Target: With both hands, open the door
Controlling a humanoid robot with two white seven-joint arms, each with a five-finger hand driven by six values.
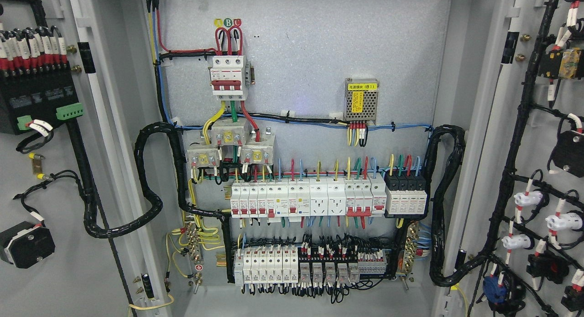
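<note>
i see both grey metal cabinet doors [114, 180] open; round labels [227, 22] read a, b, c; no robot hands visible, finger state unknown.

Both grey metal doors of the electrical cabinet stand swung wide open. The left door [54, 262] shows its inner face at the picture's left, carrying a black module and looped black cable. The right door [511, 125] fills the right edge, its inner face lined with wired switches and connectors.

Both doors [54, 194] run past the picture's edges.
</note>
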